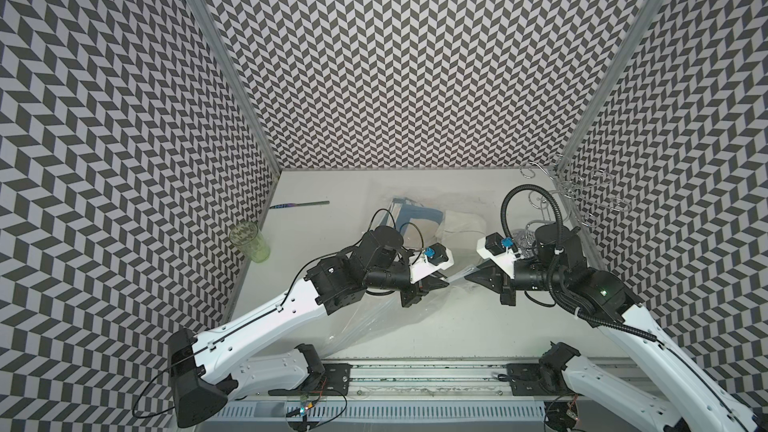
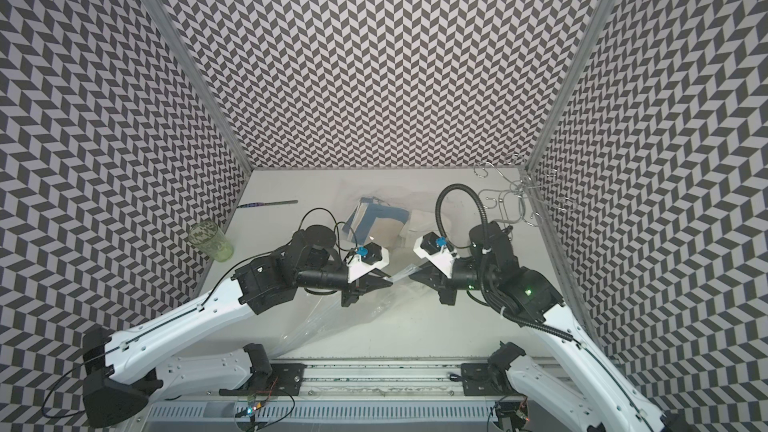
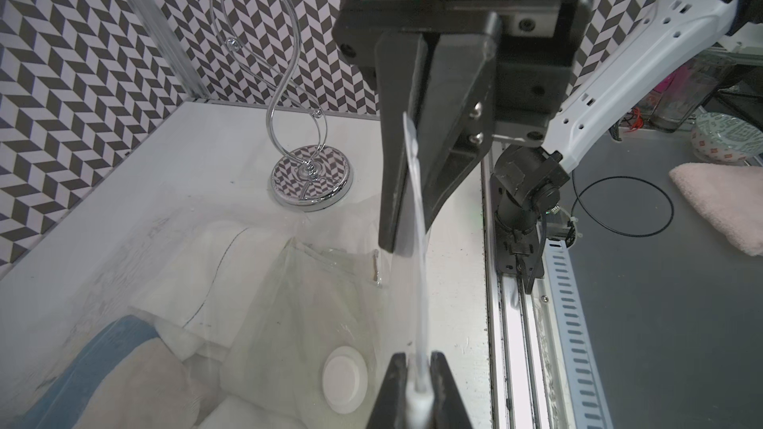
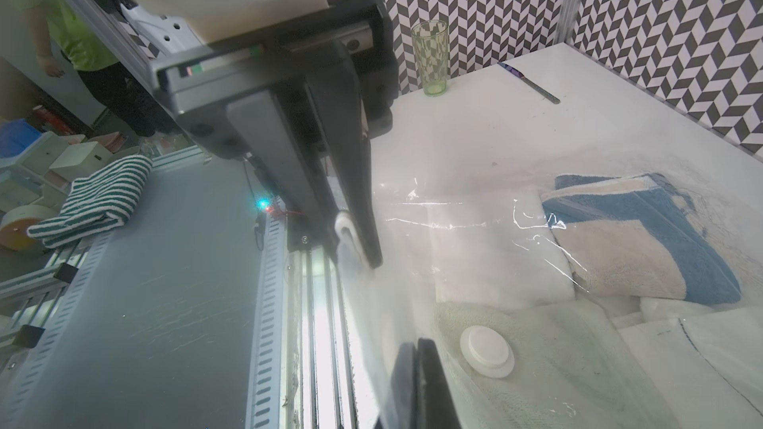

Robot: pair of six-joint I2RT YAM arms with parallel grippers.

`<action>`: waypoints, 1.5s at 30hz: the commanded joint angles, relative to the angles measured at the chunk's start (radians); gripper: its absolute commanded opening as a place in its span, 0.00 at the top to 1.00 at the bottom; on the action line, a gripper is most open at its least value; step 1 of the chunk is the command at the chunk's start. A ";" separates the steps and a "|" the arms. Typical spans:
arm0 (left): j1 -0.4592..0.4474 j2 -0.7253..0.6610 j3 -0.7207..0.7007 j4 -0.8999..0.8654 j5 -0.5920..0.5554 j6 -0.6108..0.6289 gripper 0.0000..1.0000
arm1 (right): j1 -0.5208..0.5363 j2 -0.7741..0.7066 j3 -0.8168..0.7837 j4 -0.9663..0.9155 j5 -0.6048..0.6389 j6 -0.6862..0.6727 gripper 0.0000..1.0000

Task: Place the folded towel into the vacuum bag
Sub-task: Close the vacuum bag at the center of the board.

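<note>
The left gripper [image 1: 444, 281] is clamped on the white zip strip [image 3: 418, 249] of the vacuum bag [image 1: 374, 315]. Just beside it, the right gripper [image 1: 469, 277] pinches the strip too, probably to hold the mouth taut. Behind the 2, the folded towel [image 1: 419, 218] seems already under plastic.

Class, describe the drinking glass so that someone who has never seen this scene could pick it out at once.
Find the white table inside the chevron-patterned walls. Against the wall on the robot's left, nearer the robot than the thin tool, stands the glass. It alone is a tall, green-tinted, see-through tumbler.
</note>
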 commanded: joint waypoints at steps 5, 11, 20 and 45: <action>0.002 -0.037 -0.067 -0.174 -0.091 -0.011 1.00 | -0.131 -0.047 0.070 0.215 0.000 0.115 1.00; 0.048 -0.082 -0.069 -0.152 -0.111 -0.016 1.00 | -0.180 -0.047 0.067 0.267 -0.030 0.149 1.00; 0.071 -0.069 -0.054 -0.006 -0.039 -0.038 1.00 | 0.067 0.053 0.065 -0.020 0.034 -0.020 0.86; 0.060 -0.064 -0.074 -0.167 0.023 -0.045 1.00 | -0.144 0.063 0.190 0.118 0.083 0.072 1.00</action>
